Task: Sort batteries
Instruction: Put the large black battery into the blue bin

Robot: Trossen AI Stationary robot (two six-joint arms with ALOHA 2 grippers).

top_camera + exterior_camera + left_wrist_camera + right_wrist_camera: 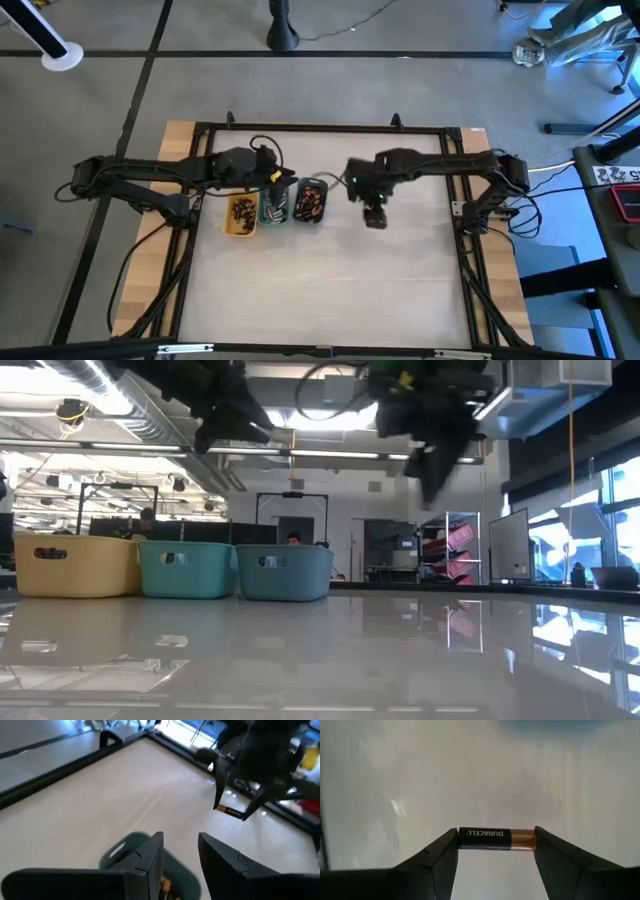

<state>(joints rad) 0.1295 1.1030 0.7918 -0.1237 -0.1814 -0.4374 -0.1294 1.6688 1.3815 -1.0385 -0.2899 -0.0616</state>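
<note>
Battery pinched end to end

Your right pincer (496, 840) grips a black-and-copper battery (496, 840) lengthwise above bare table (330, 280); only the wrist views show this. Your left pincer (180, 851) hovers over the green tray (273, 206), fingers parted, empty.

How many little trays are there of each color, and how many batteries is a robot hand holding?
Yellow tray: 1
Green tray: 1
Grey-blue tray: 1
Battery pinched end to end in the right hand: 1
Total: 4 things, not counting the batteries piled in the trays, too small to count.
</note>
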